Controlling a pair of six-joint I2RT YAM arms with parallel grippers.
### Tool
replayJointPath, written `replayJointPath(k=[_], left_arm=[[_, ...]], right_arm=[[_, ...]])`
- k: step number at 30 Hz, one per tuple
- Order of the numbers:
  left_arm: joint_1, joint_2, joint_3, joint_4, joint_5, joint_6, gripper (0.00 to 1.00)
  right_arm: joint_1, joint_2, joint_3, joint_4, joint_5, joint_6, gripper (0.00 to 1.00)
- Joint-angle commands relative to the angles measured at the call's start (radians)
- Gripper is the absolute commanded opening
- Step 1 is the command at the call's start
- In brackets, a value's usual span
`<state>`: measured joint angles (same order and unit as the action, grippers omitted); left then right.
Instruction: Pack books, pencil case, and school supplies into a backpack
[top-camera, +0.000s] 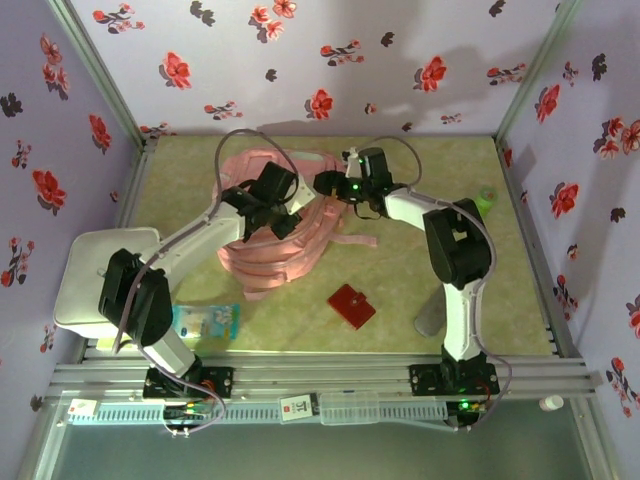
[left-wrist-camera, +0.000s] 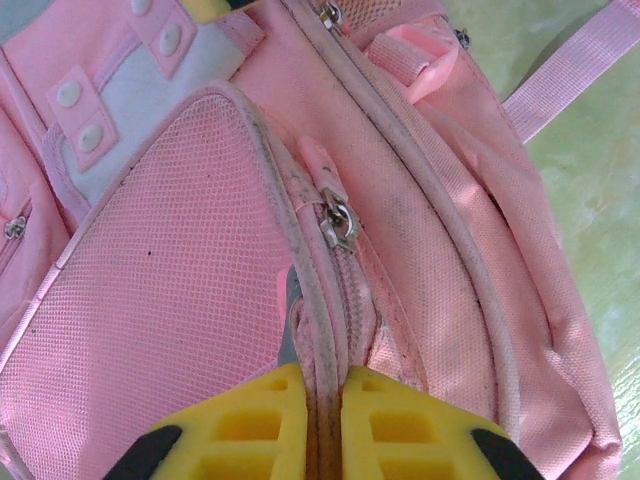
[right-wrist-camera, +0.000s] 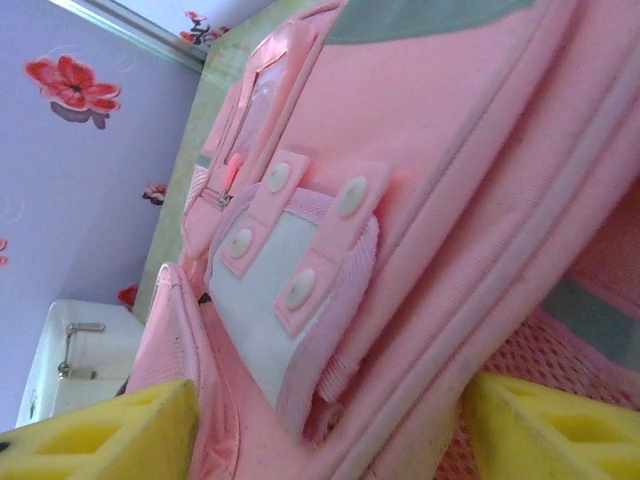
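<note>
The left gripper (left-wrist-camera: 322, 378) is pinched together on a piped pocket seam of the pink backpack (left-wrist-camera: 170, 300); the right gripper (right-wrist-camera: 330, 400) is spread wide, the backpack's front pocket between its fingers

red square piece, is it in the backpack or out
Out: the red square piece lies flat on the table, near side of the backpack, apart from it.

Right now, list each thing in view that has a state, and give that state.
backpack, lying flat on the table.
left end effector, shut on the backpack's zip seam.
right end effector, open, straddling the backpack.
red square piece, flat on the table, unpacked.
blue book, closed, flat, unpacked.
</note>
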<state>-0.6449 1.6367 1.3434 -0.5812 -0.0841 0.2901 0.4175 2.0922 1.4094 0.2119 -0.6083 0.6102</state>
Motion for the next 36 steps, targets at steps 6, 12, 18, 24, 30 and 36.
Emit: replayJointPath(k=[6,12,18,24,30,36], left_arm=[[0.026,-0.031,-0.003,0.052,0.023,-0.034,0.07],[0.034,-0.023,-0.003,0.047,0.022,-0.026,0.07],[0.034,-0.021,-0.003,0.041,0.023,-0.027,0.07],[0.034,-0.018,0.000,0.028,0.023,-0.017,0.07],[0.034,-0.015,0.005,0.026,0.024,-0.020,0.07],[0.034,-0.013,0.005,0.024,0.024,-0.017,0.07]], right_arm=[[-0.006,-0.018,-0.019,-0.011,-0.182,-0.055,0.70],[-0.006,-0.090,-0.060,-0.089,-0.197,-0.159,0.55],[-0.008,-0.101,-0.070,-0.126,-0.197,-0.207,0.41],[-0.008,-0.109,-0.076,-0.129,-0.199,-0.232,0.39],[-0.008,-0.118,-0.077,-0.164,-0.206,-0.270,0.43],[-0.011,-0.148,-0.117,-0.140,-0.218,-0.273,0.38]])
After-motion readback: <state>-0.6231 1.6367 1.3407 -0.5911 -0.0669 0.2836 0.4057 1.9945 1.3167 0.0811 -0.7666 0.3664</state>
